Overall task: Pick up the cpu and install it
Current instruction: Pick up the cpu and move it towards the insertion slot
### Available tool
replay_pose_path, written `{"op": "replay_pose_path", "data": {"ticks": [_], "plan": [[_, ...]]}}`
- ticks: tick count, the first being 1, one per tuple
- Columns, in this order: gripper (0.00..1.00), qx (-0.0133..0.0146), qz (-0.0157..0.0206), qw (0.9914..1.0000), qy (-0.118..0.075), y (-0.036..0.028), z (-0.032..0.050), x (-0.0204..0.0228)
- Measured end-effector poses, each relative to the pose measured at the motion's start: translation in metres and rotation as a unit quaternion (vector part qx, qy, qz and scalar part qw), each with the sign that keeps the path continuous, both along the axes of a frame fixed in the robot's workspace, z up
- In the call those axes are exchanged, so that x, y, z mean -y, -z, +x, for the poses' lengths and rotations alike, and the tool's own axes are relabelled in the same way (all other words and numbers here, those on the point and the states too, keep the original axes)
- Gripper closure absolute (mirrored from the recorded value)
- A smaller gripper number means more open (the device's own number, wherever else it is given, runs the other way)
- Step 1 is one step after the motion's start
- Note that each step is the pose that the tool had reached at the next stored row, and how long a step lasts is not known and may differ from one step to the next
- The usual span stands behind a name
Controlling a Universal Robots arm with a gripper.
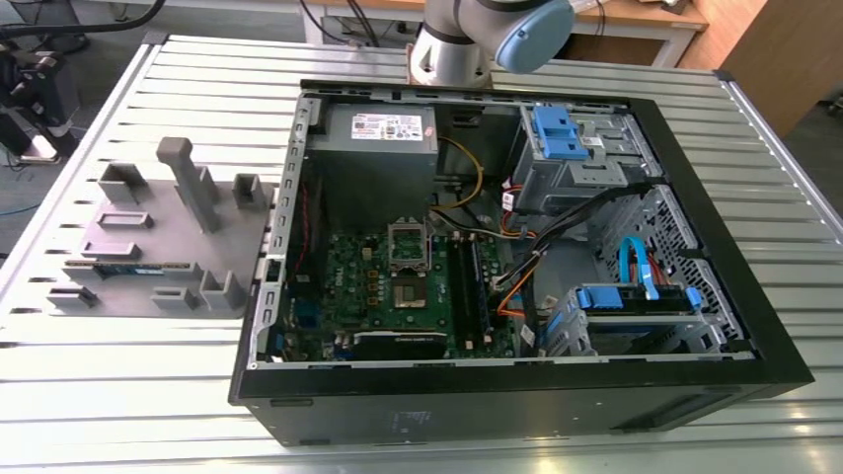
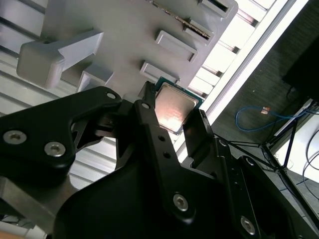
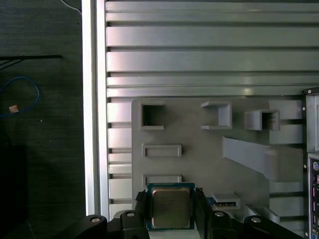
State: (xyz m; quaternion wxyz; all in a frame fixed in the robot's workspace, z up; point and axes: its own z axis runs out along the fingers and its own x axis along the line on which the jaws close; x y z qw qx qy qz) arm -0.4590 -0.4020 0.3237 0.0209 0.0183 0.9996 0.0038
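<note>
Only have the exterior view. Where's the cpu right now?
Observer: In both wrist views the cpu sits between the jaws of the gripper.
Operator: Jaws shut on it?
Observer: Yes. In the second wrist view the fingers bear on two opposite edges of the chip, and its silver top faces the camera.
Operator: Over the tray or the board?
Observer: Over the grey tray, near its edge and next to the slot holding the memory stick. It has been lifted off the tray.
</note>
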Motion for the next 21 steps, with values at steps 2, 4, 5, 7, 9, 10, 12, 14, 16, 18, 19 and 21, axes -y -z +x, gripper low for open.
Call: {"op": "replay_pose_path", "data": {"ticks": [2,4,5,7,9,10,12,14,16,18,19,21], "plan": [[0.53,0.0000,0.0000,1.00000,0.000,-0.0021,0.0000,0.0000],[0.53,-0.0001,0.0000,1.00000,0.000,-0.0024,0.0000,0.0000],[0.53,-0.0001,-0.0001,1.00000,0.000,-0.0028,0.0000,0.0000],[0.53,0.0000,0.0000,1.00000,0.000,-0.0037,0.0000,0.0000],[0.53,-0.0001,0.0000,1.00000,0.000,-0.0051,0.0000,0.0000],[0.53,0.0000,0.0000,1.00000,0.000,-0.0059,0.0000,0.0000],[0.53,0.0000,0.0000,1.00000,0.000,-0.0075,0.0000,0.0000],[0.53,0.0000,0.0000,1.00000,0.000,-0.0091,0.0000,0.0000],[0.53,0.0001,0.0001,1.00000,0.000,-0.0100,0.0000,0.0000],[0.53,0.0001,0.0001,1.00000,0.000,-0.0104,0.0000,0.0000],[0.53,0.0000,0.0000,1.00000,0.000,-0.0105,0.0000,0.0000],[0.53,0.0000,0.0000,1.00000,0.000,-0.0106,0.0000,0.0000]]}}
